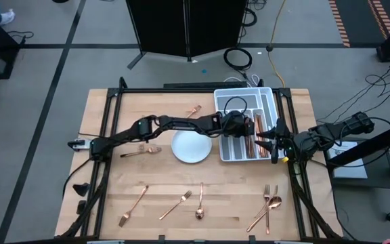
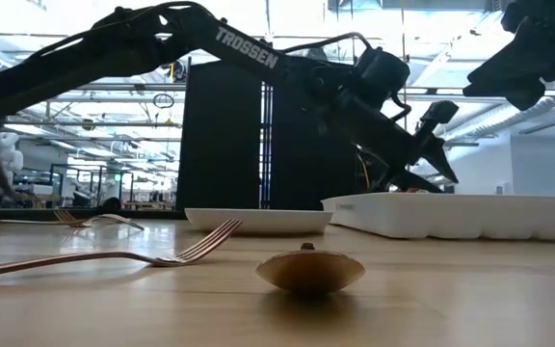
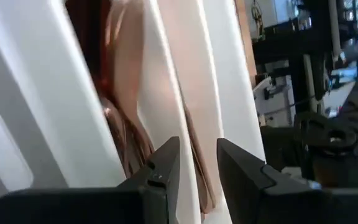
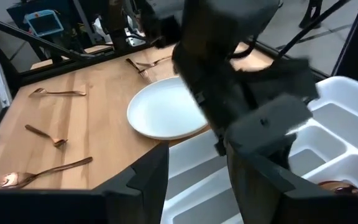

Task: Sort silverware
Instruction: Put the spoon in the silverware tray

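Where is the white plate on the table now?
In the high view the plate lies near the table's middle, just left of the tray, under the outstretched left arm.

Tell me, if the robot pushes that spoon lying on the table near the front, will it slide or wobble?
The spoon rests on its rounded bowl, so a nudge would probably make it rock or spin. Its shiny metal on the smooth wooden table likely slides easily. It looks thin and lies low, so pinching it could be tricky, though it should stay stiff.
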Robot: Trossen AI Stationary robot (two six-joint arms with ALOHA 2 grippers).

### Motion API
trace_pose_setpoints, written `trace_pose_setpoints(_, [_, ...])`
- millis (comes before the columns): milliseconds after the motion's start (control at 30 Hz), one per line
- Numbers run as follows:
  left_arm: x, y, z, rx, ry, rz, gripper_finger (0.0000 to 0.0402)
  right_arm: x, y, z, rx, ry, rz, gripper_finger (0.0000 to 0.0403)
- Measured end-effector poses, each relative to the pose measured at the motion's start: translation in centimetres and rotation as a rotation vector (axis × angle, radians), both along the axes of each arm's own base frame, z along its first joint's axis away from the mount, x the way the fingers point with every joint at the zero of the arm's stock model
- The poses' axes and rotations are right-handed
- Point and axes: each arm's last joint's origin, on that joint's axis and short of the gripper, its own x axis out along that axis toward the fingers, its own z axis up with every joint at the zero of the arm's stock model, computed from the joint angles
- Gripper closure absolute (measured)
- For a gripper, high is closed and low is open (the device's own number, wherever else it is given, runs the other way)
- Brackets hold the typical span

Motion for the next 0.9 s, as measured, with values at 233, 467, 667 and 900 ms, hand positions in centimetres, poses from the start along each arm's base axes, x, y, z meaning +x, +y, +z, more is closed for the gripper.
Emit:
trace_pose_setpoints(233, [-1.9,-1.2,6.0,0.246,0.061,-0.257,0.0301,0.0,0.3,-0.2,0.066,0.025,0.091,0.0248])
trace_pose_setpoints(467, [-8.4,-7.1,11.6,0.486,0.525,-0.535,0.0301,-0.1,0.4,-0.5,0.077,0.062,0.128,0.0248])
trace_pose_setpoints(667, [-11.6,-16.7,12.3,0.419,0.651,-0.719,0.0301,-0.1,0.4,-0.5,0.08,0.06,0.127,0.0248])
trace_pose_setpoints(900, [-13.0,-25.6,8.9,0.932,0.624,-1.356,0.0301,-0.1,0.4,-0.5,0.088,0.058,0.124,0.0248])
